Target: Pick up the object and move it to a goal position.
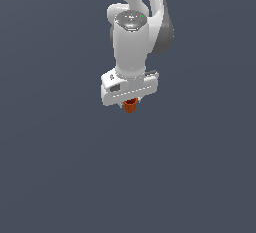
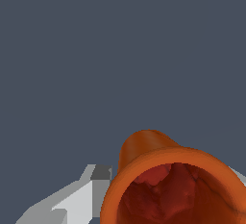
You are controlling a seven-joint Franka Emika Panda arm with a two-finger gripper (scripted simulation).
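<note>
hidden: claw (image 1: pixel 131 100) fingers lie behind the white hand body in the exterior view; cup (image 1: pixel 130 106) only partly shows beneath it.
cut off: wrist view crops the cup's rim (image 2: pixel 175 184).
claw state: pinching the cup, one grey finger (image 2: pixel 98 182) against its wall.
cup position: directly under the hand, between the fingers.

The small orange-red tapered cup (image 1: pixel 130 106) sits right under my gripper (image 1: pixel 130 98). In my wrist view the cup (image 2: pixel 158 170) shows its flared rim and darker red hollow.
</note>
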